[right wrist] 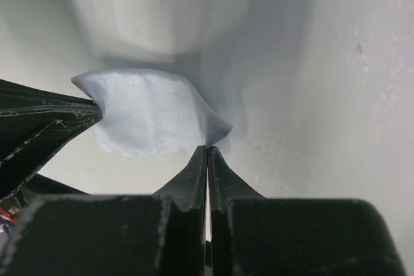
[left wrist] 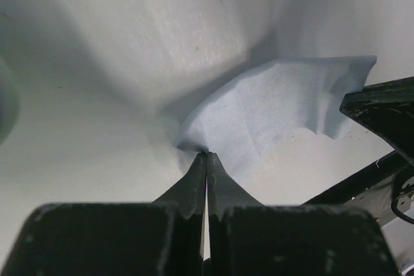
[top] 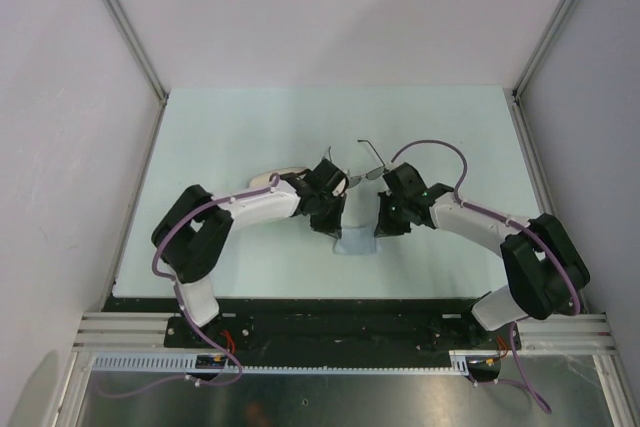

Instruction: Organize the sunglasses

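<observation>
From above, the left gripper (top: pixel 333 227) and right gripper (top: pixel 384 227) meet at mid-table, each at one side of the cloth (top: pixel 355 244), which hangs or bunches between them. The sunglasses (top: pixel 366 173) lie on the table (top: pixel 230 127) just beyond the two grippers, apart from both. Their lens bar seems to run roughly left to right with a slight slant, and at least one temple sticks out toward the far side, though the frame is too thin to be sure. A case (top: pixel 268 179) peeks out on the far side of the left arm. In the left wrist view, the fingers are pressed together on a corner of the cloth (left wrist: pixel 278 108), lifted off the surface, with the other gripper pinching the opposite corner at right. In the right wrist view, the same holds mirrored: jaws closed on a cloth corner (right wrist: pixel 145 111). The step in hand looks like cloth handling, not the glasses. Next, the cloth likely needs laying flat or folding, then one gripper must release and reach far for the frame.
</observation>
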You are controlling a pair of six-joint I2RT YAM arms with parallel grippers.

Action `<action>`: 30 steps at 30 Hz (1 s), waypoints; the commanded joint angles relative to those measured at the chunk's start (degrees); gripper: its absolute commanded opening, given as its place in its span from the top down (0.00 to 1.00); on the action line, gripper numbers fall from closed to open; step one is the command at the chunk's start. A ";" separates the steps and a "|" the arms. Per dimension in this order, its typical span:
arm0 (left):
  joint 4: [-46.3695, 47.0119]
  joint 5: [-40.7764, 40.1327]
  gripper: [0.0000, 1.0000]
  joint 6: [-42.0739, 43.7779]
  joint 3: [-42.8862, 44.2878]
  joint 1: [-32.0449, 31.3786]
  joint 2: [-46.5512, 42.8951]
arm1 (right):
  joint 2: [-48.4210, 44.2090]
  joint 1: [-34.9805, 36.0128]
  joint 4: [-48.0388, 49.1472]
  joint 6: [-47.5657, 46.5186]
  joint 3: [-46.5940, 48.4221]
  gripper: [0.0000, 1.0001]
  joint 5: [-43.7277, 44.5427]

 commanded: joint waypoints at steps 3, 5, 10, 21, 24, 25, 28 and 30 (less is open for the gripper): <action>-2.57 -1.98 1.00 1.69 2.93 1.79 -5.87 | 0.07 0.50 2.97 0.05 5.32 1.00 -1.85; -2.92 -2.33 1.00 1.77 3.10 2.32 -6.49 | 0.68 0.59 3.24 -0.04 6.63 1.00 -2.29; -4.15 -3.38 1.00 2.47 3.28 4.86 -9.21 | 2.35 1.02 4.47 0.14 10.06 1.00 -3.52; -7.58 -5.84 1.00 6.78 3.46 12.25 -14.84 | 12.98 3.31 4.56 -1.44 25.26 1.00 -6.16; -8.54 -6.54 1.00 7.84 3.81 14.88 -16.42 | 15.97 4.27 3.68 -2.06 30.01 1.00 -6.51; -8.98 -6.72 1.00 8.19 3.72 15.32 -16.77 | 16.67 4.54 3.59 -2.06 31.06 1.00 -6.68; -9.77 -7.25 1.00 9.33 3.55 17.52 -17.31 | 20.27 5.51 2.02 -2.85 36.25 1.00 -6.68; -10.04 -7.25 1.00 10.12 3.28 19.36 -17.39 | 24.05 6.21 -0.79 -3.55 41.60 1.00 -6.33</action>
